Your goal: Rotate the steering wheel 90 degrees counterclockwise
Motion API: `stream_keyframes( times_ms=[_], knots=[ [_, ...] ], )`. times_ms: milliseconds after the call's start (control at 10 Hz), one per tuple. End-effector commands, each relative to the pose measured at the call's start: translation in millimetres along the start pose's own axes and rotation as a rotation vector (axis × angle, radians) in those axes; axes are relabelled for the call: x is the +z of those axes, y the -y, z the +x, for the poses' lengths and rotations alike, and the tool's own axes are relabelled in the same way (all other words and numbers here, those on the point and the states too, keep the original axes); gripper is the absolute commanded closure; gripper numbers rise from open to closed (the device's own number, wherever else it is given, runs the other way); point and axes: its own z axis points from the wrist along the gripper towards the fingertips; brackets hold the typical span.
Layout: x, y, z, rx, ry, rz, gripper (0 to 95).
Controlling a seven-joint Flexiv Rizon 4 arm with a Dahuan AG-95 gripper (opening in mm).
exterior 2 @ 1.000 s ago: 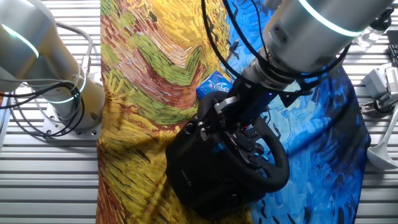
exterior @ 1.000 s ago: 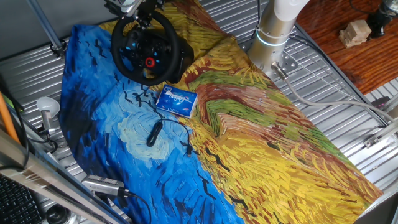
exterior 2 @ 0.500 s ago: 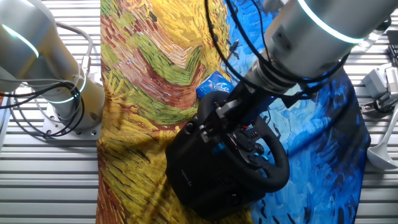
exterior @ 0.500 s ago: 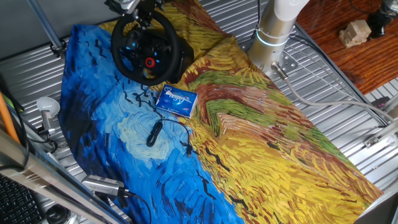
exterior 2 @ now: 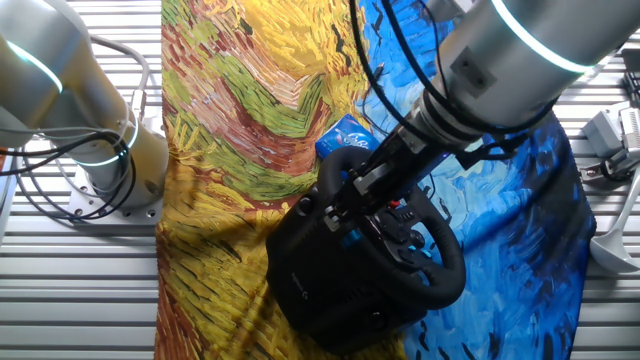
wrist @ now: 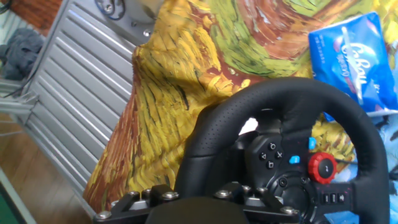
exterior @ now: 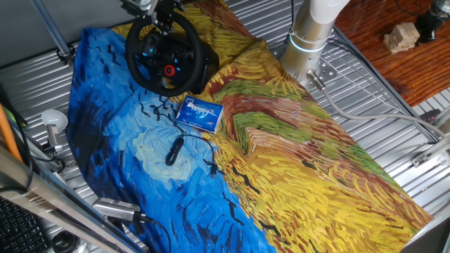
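Gripper (exterior 2: 352,182) shifted slightly at steering wheel (exterior: 163,51) rim; wheel unmoved.

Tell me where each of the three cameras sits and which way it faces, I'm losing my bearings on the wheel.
One fixed view: high, looking down the painted cloth; steering wheel at the far end, gripper at its top rim, a silver arm base top right.
The other fixed view: opposite side, wheel near; the arm reaches in from top right.
Hand view: on the hand, looking along the fingers at the wheel's rim and red knob; the gripper's metal edge shows at the bottom.
All three share the wheel and blue packet.
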Motion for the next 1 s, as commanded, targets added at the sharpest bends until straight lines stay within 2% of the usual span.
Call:
stream_keyframes(
  times_ms=[100,600,700,1000],
  knots=[
    [-0.4,0.1,0.2,0.069,-0.010,-0.019,38.0],
    [-0.4,0.1,0.2,0.045,-0.010,-0.027,38.0],
    [-0.4,0.1,0.2,0.036,0.000,-0.032,38.0],
    [-0.4,0.1,0.2,0.028,0.005,-0.037,38.0]
  ],
)
